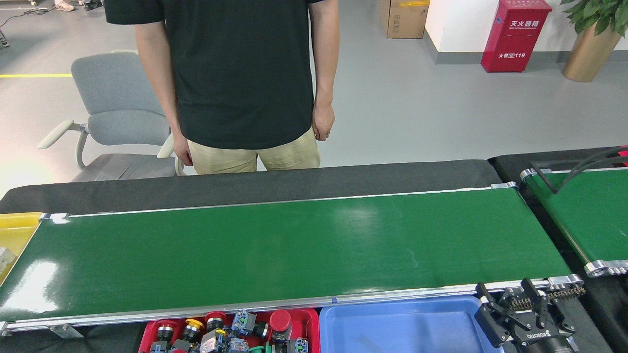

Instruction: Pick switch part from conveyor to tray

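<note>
The conveyor (294, 250) runs across the desk (294, 179) from its left edge to near its right edge, and its glossy green belt carries no switch part anywhere in view; the only switch parts visible already lie in the red tray (311, 318), tucked against the conveyor's near rail towards the left, just beside the blue tray (392, 328). They are small push-button units: red mushroom caps (280, 319), a yellow cap (195, 323), and blocky blue and grey contact bodies (243, 322). Such parts look light, rigid moulded plastic and metal, not fragile. The rounded caps would likely slip between the fingers, so the squarer contact body or the straight barrel under the cap seems the surer place to grip, taken across its flat sides. On the shiny belt a part may skid if nudged from one side, so closing evenly from above is advisable. The right claw (515, 306) sits at the desk's near right corner, past the blue tray, its fingers spread apart and holding nothing. The left claw is out of view. A person (240, 73) stands behind the desk's far edge.
</note>
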Motion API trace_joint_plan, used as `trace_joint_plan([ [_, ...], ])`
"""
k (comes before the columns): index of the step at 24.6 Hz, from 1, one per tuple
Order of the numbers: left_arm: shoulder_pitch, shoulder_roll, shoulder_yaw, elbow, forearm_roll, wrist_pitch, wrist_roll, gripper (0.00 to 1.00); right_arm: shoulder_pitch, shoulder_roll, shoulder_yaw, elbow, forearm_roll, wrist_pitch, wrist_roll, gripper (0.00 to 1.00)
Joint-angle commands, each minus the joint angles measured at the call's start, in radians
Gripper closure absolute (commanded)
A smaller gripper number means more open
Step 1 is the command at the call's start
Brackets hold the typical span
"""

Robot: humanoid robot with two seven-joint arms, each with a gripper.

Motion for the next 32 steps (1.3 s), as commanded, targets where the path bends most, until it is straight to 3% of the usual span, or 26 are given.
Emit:
trace_joint_plan([
  [1,0.000,-0.007,0.045,-0.011,0.004,-0.005,0.005,0.00,-0.011,-0.035,0.034,-0.012,-0.006,0.075,-0.049,0.03],
  [4,-0.006,-0.012,0.136,-0.011,0.001,-0.005,0.005,0.00,0.006,-0.159,0.197,-0.012,-0.058,0.216,-0.171,0.03],
  [6,-0.019,-0.011,0.196,-0.011,-0.005,-0.005,0.007,0.01,0.012,-0.226,0.286,-0.014,-0.099,0.297,-0.184,0.02],
  [7,-0.033,-0.004,0.214,-0.010,-0.023,0.068,0.007,0.01,0.012,-0.239,0.306,-0.014,-0.115,0.304,-0.184,0.02],
  [9,-0.053,0.005,0.226,-0.008,-0.084,0.237,0.022,0.01,0.012,-0.243,0.309,-0.016,-0.122,0.300,-0.184,0.02],
  [11,-0.053,0.019,0.228,-0.010,-0.147,0.309,0.092,0.01,0.012,-0.243,0.309,-0.014,-0.122,0.287,-0.185,0.02],
  [17,-0.060,0.043,0.147,-0.007,-0.157,0.279,0.111,0.00,0.040,-0.229,0.301,-0.011,-0.122,0.235,-0.181,0.01],
  [21,-0.065,0.078,0.125,-0.004,-0.127,0.217,0.065,0.00,0.054,-0.228,0.301,-0.012,-0.124,0.235,-0.181,0.01],
  [26,-0.126,0.189,0.084,0.027,-0.080,0.219,0.056,0.00,0.064,-0.214,0.284,-0.017,-0.124,0.235,-0.181,0.01],
  [32,-0.207,0.235,-0.021,0.084,-0.075,0.228,0.056,0.00,0.146,-0.177,0.172,-0.023,-0.124,0.231,-0.187,0.01],
])
